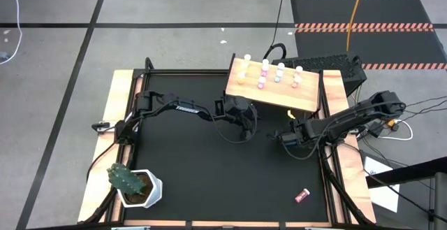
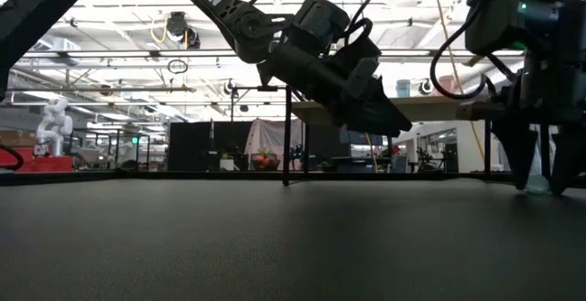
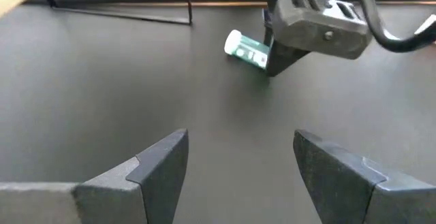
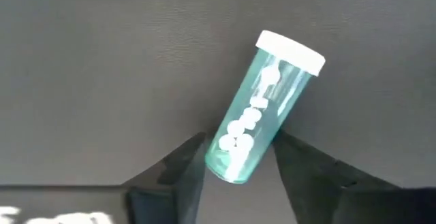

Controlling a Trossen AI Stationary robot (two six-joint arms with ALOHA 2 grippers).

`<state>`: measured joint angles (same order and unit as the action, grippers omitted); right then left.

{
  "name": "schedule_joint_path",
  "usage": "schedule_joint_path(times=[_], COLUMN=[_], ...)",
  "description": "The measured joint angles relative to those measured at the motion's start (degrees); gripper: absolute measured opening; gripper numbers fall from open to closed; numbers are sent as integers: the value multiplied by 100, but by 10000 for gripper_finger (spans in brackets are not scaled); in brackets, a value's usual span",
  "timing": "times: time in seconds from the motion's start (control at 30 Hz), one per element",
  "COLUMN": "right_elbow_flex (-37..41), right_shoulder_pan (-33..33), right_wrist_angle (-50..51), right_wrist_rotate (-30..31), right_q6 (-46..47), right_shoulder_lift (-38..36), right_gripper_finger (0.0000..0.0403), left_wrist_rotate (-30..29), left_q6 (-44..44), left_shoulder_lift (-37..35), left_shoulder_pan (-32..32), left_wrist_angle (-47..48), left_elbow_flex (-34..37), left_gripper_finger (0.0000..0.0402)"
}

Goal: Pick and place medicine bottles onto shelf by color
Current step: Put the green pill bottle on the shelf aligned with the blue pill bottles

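Note:
A teal medicine bottle [image 4: 266, 108] with a white cap [image 4: 291, 50] lies on its side on the black tabletop, right of centre. My right gripper [image 4: 238, 159] stands over it, pointing down, shut on its bottom end. My left gripper [image 3: 238, 163] hovers open and holds nothing, a little to the left of the bottle [image 3: 245, 48] and pointing toward it. The wooden shelf [image 1: 307, 101] at the far edge carries several small bottles. A red bottle [image 1: 302, 196] lies on its side near the front right. My right gripper pinches the teal bottle's bottom end [image 4: 228, 163], opposite the cap, between its two fingers. The fingers come from above, pointing down, and lie across the bottle. The bottle rests on its side on the tabletop, its cap end sticking out past the fingers.
A green cactus in a white pot [image 1: 126, 179] stands at the front left corner. The shelf's thin black legs [image 2: 287, 136] stand on the table's far part. The right arm [image 1: 349, 118] reaches in over the table's right edge.

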<state>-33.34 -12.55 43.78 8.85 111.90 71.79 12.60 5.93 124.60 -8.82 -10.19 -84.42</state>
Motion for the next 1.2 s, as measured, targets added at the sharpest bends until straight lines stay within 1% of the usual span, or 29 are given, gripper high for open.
schedule_joint_path(times=[0.17, 0.3, 0.4, 0.53, 0.67, 0.8, 0.93, 1.03, 1.2], right_elbow_flex=[-4, 2, 2, 2, 2, 2, 0, -2, 2], right_shoulder_pan=[-5, -75, -189, -432, -735, -1002, -1172, -1207, -1185], right_wrist_angle=[-67, -460, -698, -1189, -1868, -2701, -3396, -3765, -4518], right_wrist_rotate=[-29, 7, 20, 213, 614, 1237, 2033, 2470, 2968], right_q6=[-73, -837, -1492, -2432, -3542, -4770, -6294, -7438, -8916], right_shoulder_lift=[68, -119, -307, -557, -822, -1153, -1481, -1674, -1921], right_gripper_finger=[123, 91, 88, 99, 96, 94, 95, 95, 95], left_wrist_rotate=[69, 90, 87, 227, 473, 871, 1396, 1741, 1784], left_q6=[15, -35, -290, -706, -1122, -1557, -1300, -1254, -1375], left_shoulder_lift=[-111, -352, -562, -787, -989, -1231, -1455, -1628, -1927], left_shoulder_pan=[-20, -44, -59, -64, -14, -6, 23, 50, 93], left_wrist_angle=[236, 501, 509, 550, 565, 534, 479, 257, -335], left_elbow_flex=[0, 4, 1, 0, 0, 0, 0, 0, 0], left_gripper_finger=[266, 266, 266, 266, 266, 266, 266, 266, 266])
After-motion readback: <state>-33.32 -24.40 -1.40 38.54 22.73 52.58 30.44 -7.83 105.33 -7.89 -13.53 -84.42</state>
